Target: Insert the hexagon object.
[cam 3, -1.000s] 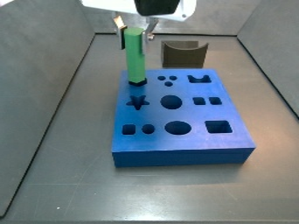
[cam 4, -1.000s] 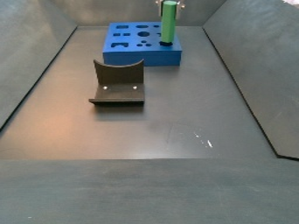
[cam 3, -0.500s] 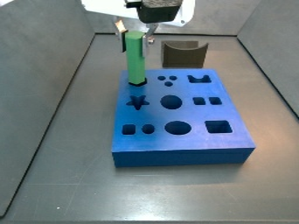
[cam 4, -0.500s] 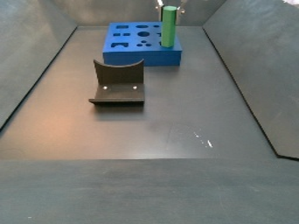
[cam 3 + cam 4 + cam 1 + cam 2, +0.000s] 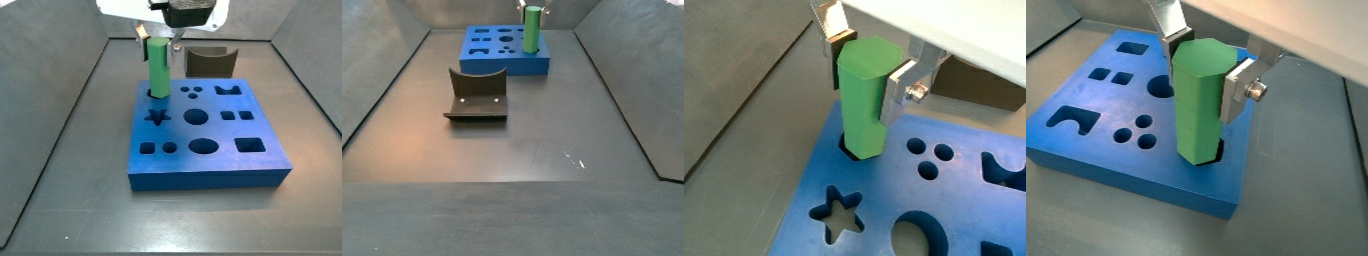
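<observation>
The hexagon object [image 5: 158, 70], a bright green peg, stands upright with its lower end on the rim of a hole at a far corner of the blue block [image 5: 201, 180]. It shows in both wrist views [image 5: 865, 100] [image 5: 1200, 100] and in the other side view [image 5: 533, 30]. My gripper [image 5: 158, 38] is right above it. The silver fingers [image 5: 898, 88] flank the peg's top end [image 5: 1236, 90] and are closed against its sides, still gripping it. The block [image 5: 502, 66] has several shaped holes [image 5: 1160, 168].
A dark brown curved piece [image 5: 210, 60] stands on the floor beyond the block, apart from it [image 5: 476, 95]. Grey walls [image 5: 67, 90] slope up on both sides of the floor. The block's star hole [image 5: 838, 215] lies next to the peg.
The peg has come down a little and shifted sideways, off its hole. My gripper has moved down slightly with it, and the fingers still sit at the peg's top end.
</observation>
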You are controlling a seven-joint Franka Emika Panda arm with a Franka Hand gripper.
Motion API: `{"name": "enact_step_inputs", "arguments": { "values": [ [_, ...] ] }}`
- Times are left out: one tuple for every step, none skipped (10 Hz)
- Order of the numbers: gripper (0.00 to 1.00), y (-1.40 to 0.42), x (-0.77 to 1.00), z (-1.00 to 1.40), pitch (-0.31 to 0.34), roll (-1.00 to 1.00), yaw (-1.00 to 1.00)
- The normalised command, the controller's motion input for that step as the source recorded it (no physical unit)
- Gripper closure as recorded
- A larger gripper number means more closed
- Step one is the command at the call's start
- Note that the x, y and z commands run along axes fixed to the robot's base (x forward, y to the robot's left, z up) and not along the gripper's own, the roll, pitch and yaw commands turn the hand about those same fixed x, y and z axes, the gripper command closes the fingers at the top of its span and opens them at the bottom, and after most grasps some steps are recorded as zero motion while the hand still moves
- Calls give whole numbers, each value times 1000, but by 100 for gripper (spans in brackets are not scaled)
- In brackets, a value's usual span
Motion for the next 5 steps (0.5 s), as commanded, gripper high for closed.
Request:
{"name": "enact_step_inputs", "arguments": {
  "values": [
    [100,0,-260,-237,-44,-21,0],
    [100,0,-137,-274,-31,-46,0],
    [100,0,106,-386,-54,-150,-120],
    [100,0,169,-449,-61,-140,-134],
    [100,0,117,-457,-70,-144,-177]
  ]
}}
